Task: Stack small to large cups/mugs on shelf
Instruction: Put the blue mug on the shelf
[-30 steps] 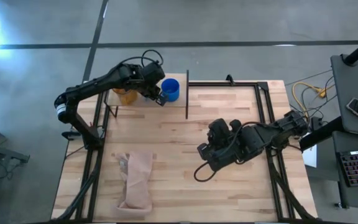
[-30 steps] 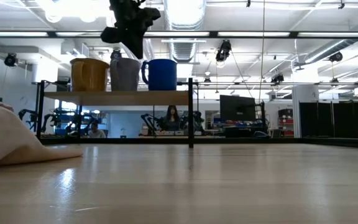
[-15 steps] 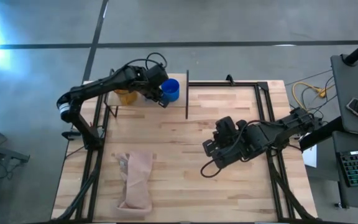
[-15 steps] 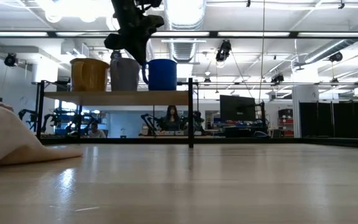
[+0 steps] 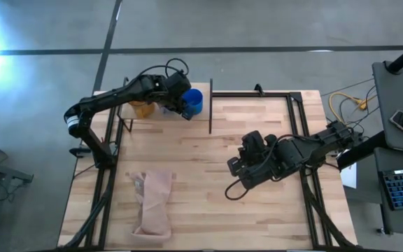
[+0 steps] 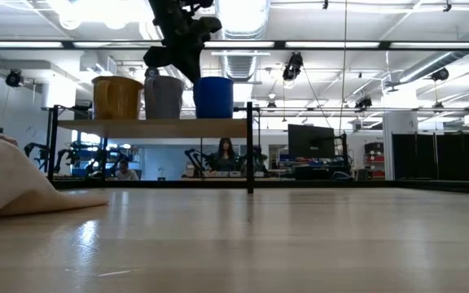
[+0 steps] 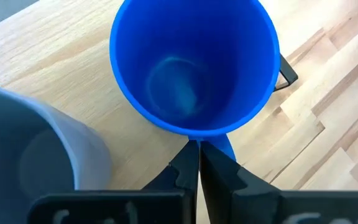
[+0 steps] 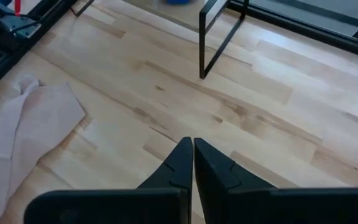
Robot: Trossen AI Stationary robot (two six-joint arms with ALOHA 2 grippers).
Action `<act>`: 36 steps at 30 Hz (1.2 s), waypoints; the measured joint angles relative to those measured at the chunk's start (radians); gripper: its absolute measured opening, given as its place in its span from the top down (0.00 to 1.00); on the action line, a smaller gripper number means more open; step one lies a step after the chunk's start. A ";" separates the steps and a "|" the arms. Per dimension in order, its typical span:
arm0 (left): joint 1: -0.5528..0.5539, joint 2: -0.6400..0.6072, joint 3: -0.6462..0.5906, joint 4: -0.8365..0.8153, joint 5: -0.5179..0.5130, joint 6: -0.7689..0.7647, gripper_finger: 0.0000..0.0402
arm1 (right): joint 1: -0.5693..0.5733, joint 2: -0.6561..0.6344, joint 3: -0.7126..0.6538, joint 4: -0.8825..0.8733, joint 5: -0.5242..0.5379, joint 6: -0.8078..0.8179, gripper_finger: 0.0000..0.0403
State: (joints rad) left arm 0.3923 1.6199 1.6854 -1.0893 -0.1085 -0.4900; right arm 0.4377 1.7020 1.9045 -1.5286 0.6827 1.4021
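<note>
Since a second ago the left hand [image 5: 185, 110] has shifted a little toward the bright blue mug [image 5: 192, 101], and that mug now shows no handle in the low view, where one pointed left before; the right arm has drawn slightly back toward its own side of the counter [image 5: 257, 210].

On the shelf [image 6: 153, 128], a light-wood board on thin black posts standing at the counter's far left end, three mugs sit in a row. From the low view, the yellow-orange mug [image 6: 116, 98] is at the left, the pale grey-blue mug [image 6: 164, 97] in the middle and the bright blue mug [image 6: 214, 97] at the right, close together.

The left hand hangs over the shelf at the near side of the blue mug. Its wrist view looks straight down into the empty blue mug [image 7: 191, 62], with the grey-blue mug [image 7: 30, 155] just beside it. The two dark fingers [image 7: 185, 171] are pressed together just below the blue mug's rim, on a small blue part that sticks out there, seemingly the handle.

The right hand [image 5: 234, 168] hovers over the middle of the counter, well apart from the shelf, fingers [image 8: 182, 165] closed together on nothing.

A tan cloth [image 5: 152, 199] lies crumpled near the counter's front left.
</note>
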 joint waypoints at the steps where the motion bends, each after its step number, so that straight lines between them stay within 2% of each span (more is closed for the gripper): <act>1: 0.000 0.000 -0.004 0.006 0.000 0.000 1.00 | 0.000 0.000 0.000 0.000 0.002 0.000 0.98; 13: 0.000 0.000 -0.007 0.072 0.018 0.007 1.00 | -0.005 0.000 0.000 0.004 0.018 0.008 0.98; 20: 0.000 -0.003 -0.007 0.060 0.018 0.008 1.00 | -0.005 0.000 0.000 0.018 0.018 0.008 0.98; 25: -0.008 -0.055 0.003 0.007 0.008 0.006 1.00 | -0.021 0.000 -0.001 0.041 0.017 -0.023 0.98; 32: -0.059 -0.222 0.002 0.012 0.003 0.000 1.00 | -0.167 0.001 -0.001 0.160 -0.073 -0.276 0.98; 36: -0.110 -0.320 -0.007 0.029 0.003 -0.027 1.00 | -0.321 0.001 -0.001 0.248 -0.204 -0.466 0.98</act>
State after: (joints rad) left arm 0.2823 1.3003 1.6786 -1.0599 -0.1055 -0.5167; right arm 0.1172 1.7031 1.9034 -1.2803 0.4786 0.9358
